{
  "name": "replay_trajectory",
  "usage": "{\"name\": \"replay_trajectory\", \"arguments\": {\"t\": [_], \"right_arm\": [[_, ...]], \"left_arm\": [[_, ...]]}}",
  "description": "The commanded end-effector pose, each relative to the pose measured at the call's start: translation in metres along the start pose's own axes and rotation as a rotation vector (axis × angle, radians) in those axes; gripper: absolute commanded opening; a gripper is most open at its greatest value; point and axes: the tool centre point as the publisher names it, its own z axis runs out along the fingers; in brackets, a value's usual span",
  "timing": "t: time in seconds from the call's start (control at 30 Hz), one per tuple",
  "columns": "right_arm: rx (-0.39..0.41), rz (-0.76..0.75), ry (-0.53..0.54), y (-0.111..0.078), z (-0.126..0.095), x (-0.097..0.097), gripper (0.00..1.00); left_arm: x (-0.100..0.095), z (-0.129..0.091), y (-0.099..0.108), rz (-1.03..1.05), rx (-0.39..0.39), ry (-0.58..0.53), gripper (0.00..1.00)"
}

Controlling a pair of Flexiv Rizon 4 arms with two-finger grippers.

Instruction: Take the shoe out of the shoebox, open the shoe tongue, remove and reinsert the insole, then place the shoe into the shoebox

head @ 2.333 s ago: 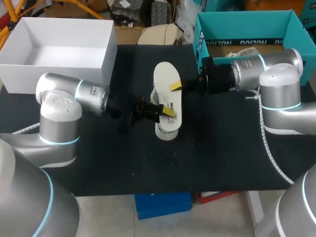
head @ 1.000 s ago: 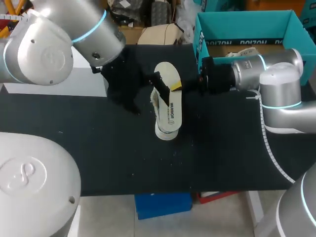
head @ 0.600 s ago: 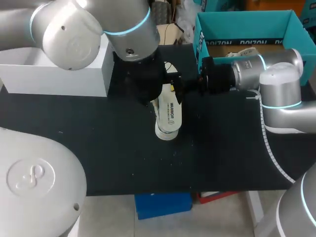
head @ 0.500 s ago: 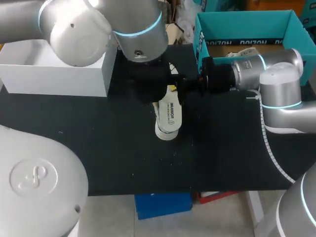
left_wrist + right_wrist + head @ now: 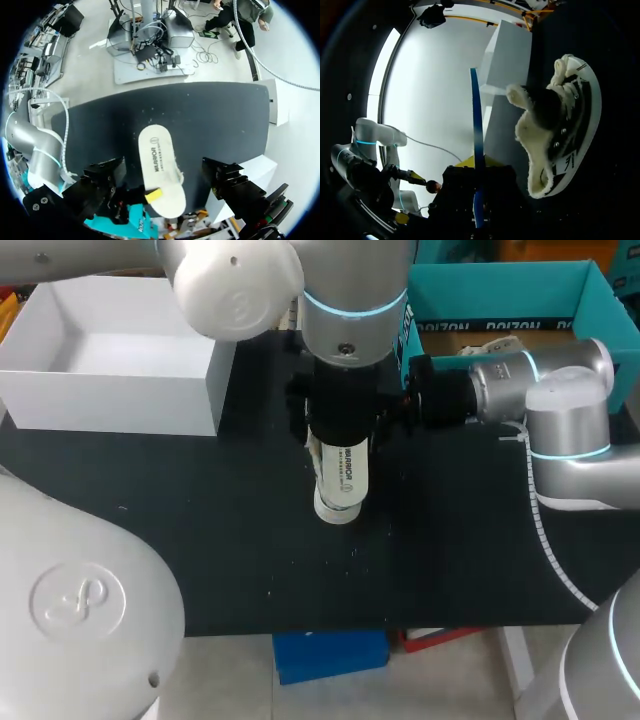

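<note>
Shoe (image 5: 342, 478) was out of white shoebox (image 5: 110, 400), sole down on table (image 5: 200, 540); insole out, re-boxing prob. left. L gripper (image 5: 340, 425): empty, R gripper (image 5: 393, 412): holds insole.

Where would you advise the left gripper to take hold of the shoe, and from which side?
Probably grip the shoe across its narrow width near mid-sole, coming down from above. It stands sole down on the table, and the open left gripper hangs over it, one finger beside each long edge.
</note>
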Motion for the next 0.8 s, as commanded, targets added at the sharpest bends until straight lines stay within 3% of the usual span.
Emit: {"name": "replay_trajectory", "arguments": {"t": [0.03, 0.47, 0.8], "right_arm": [[-0.002, 0.001, -0.001, 0.000, 0.001, 0.000, 0.00], [-0.002, 0.001, -0.001, 0.000, 0.001, 0.000, 0.00], [-0.002, 0.001, -0.001, 0.000, 0.001, 0.000, 0.00]], "left_arm": [[-0.006, 0.003, 0.005, -0.007, -0.007, 0.046, 1.00], [-0.008, 0.013, 0.021, -0.067, -0.038, -0.018, 1.00], [-0.004, 0.018, 0.054, -0.056, -0.012, -0.030, 1.00]]}}
